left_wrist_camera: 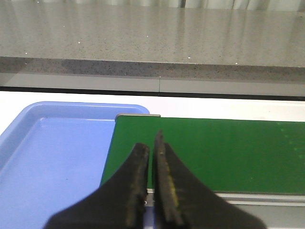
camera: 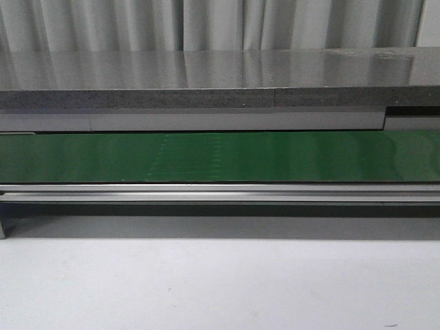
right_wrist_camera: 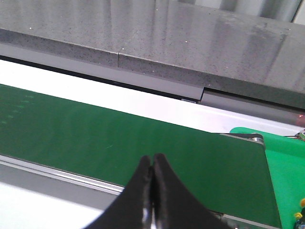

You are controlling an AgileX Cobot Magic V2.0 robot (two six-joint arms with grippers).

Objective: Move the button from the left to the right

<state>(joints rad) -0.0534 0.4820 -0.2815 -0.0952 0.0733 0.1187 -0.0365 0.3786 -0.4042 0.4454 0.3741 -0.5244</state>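
Note:
No button shows clearly in any view. A tiny yellowish thing (right_wrist_camera: 298, 215) sits at the picture's edge on the green tray (right_wrist_camera: 285, 167); I cannot tell what it is. My left gripper (left_wrist_camera: 151, 142) is shut and empty, with only a thin slit between its black fingers. It hangs over the near left end of the green conveyor belt (left_wrist_camera: 228, 152), beside the blue tray (left_wrist_camera: 47, 157), whose visible part is bare. My right gripper (right_wrist_camera: 152, 158) is shut and empty over the belt's near edge (right_wrist_camera: 95, 138), close to the green tray. Neither gripper shows in the front view.
The green belt (camera: 220, 157) runs across the table with a metal rail (camera: 220, 194) along its near side. A grey stone counter (camera: 220, 75) stands behind it, with curtains beyond. The white tabletop (camera: 220, 282) lies in front.

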